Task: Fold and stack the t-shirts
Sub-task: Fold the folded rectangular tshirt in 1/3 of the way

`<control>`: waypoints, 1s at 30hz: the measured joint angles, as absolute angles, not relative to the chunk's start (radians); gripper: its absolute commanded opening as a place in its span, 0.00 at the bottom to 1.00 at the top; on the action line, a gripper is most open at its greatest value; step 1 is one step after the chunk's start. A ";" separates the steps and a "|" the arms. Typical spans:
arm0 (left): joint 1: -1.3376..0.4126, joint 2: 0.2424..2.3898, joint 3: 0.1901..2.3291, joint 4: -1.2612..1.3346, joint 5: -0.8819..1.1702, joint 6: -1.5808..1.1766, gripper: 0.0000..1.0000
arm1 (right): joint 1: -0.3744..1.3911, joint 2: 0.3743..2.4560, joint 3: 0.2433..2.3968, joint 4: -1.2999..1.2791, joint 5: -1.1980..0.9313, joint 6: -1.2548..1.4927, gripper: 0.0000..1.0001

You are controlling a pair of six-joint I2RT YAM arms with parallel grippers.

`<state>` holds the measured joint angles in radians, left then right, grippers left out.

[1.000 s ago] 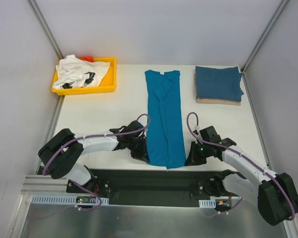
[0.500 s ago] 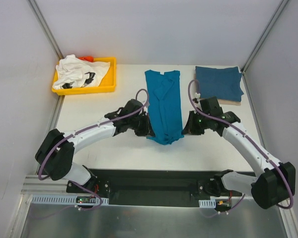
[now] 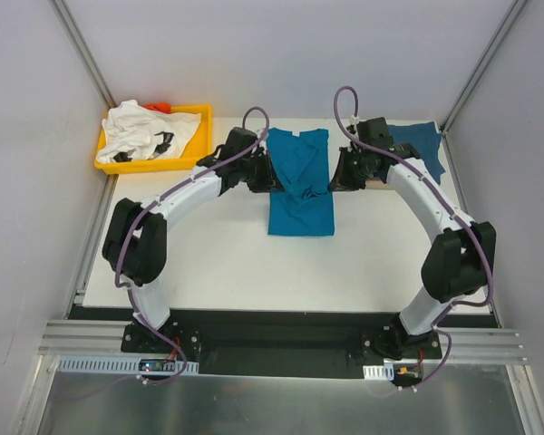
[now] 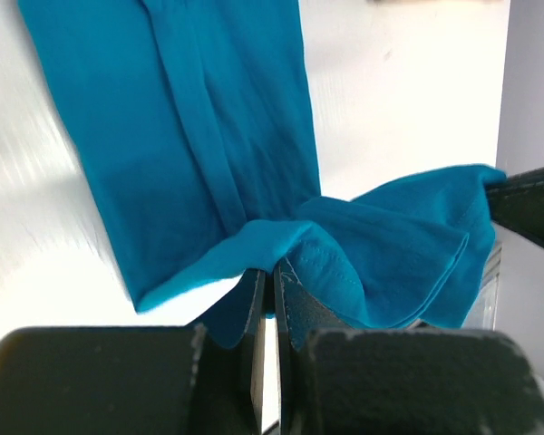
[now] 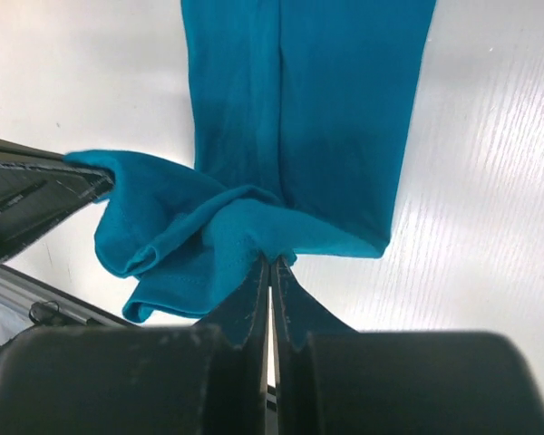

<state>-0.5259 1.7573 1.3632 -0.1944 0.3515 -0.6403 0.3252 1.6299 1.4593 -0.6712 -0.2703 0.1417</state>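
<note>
The white table (image 3: 208,263) is taking up most of the view. In the middle of its far half the teal-blue t-shirt (image 3: 299,213) is lying as a narrow strip, collar at the far end, its near part doubled over itself. At the far right the darker blue t-shirt (image 3: 417,149) is sitting folded. At the far left the yellow tray (image 3: 206,136) is holding the crumpled white t-shirt (image 3: 140,131). The left gripper (image 4: 270,272) is pinching the lifted left corner, fingers closed tight on the cloth, and the right gripper (image 5: 270,263) is doing the same on the right corner. Between them the fabric is sagging and bunching. I'd judge this cloth light, limp and not slippery, so corner holds at the hem look right, with tension across it for a flat fold.
</note>
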 measured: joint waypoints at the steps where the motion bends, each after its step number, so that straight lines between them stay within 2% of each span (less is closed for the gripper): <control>1: -0.513 1.783 1.393 -0.198 0.363 -0.635 0.00 | 0.320 1.653 1.479 -0.676 -0.270 0.140 0.01; 16: -0.430 2.078 1.685 -0.253 0.410 -0.568 0.00 | 0.259 2.014 1.754 -0.686 -0.245 0.141 0.01; 23: -0.424 2.120 1.708 -0.269 0.411 -0.564 0.01 | 0.249 2.113 1.830 -0.686 -0.250 0.142 0.01; 25: -0.417 2.141 1.713 -0.269 0.411 -0.565 0.04 | 0.247 2.131 1.837 -0.686 -0.250 0.144 0.01; 28: -0.405 2.174 1.713 -0.274 0.411 -0.566 0.14 | 0.246 2.166 1.853 -0.686 -0.251 0.149 0.11; 30: -0.401 2.194 1.713 -0.279 0.411 -0.567 0.20 | 0.245 2.197 1.871 -0.685 -0.253 0.154 0.22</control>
